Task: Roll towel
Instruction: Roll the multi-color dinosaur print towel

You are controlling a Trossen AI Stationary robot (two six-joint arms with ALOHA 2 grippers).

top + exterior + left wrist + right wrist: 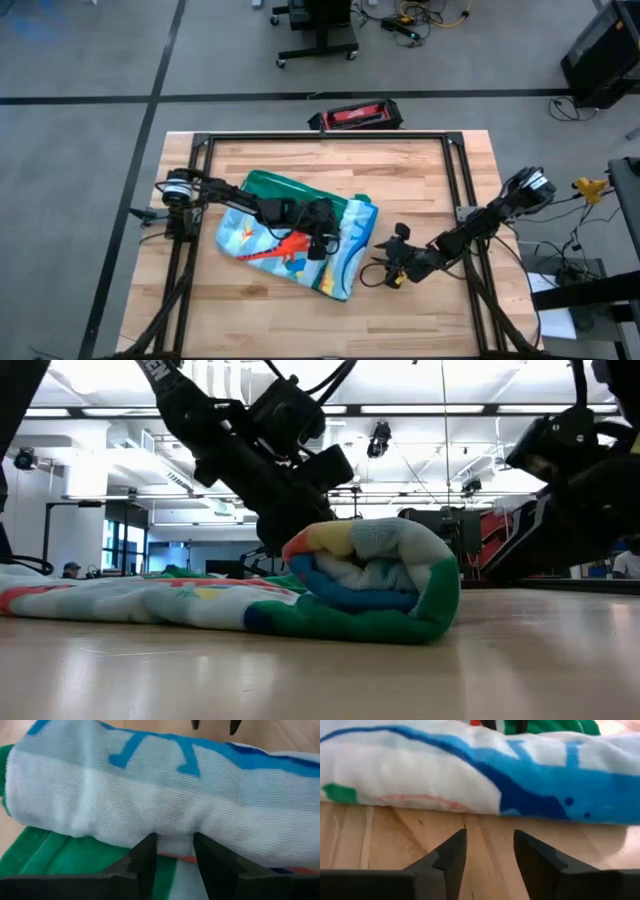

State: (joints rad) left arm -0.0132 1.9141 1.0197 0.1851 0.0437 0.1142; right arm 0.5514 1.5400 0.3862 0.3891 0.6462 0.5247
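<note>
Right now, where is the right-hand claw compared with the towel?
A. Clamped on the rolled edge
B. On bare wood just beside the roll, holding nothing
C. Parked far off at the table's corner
B: the right gripper has its fingers apart over bare table, just short of the towel.

A robotics lab or workshop in a large open hall: a butcher-block wooden table [260, 310] stands in a black metal frame [330, 137] on grey floor marked with dark tape lines [160, 62]. Loose cables [430, 18], equipment stands [318, 40] and ceiling strip lights [420, 408] surround it.
</note>
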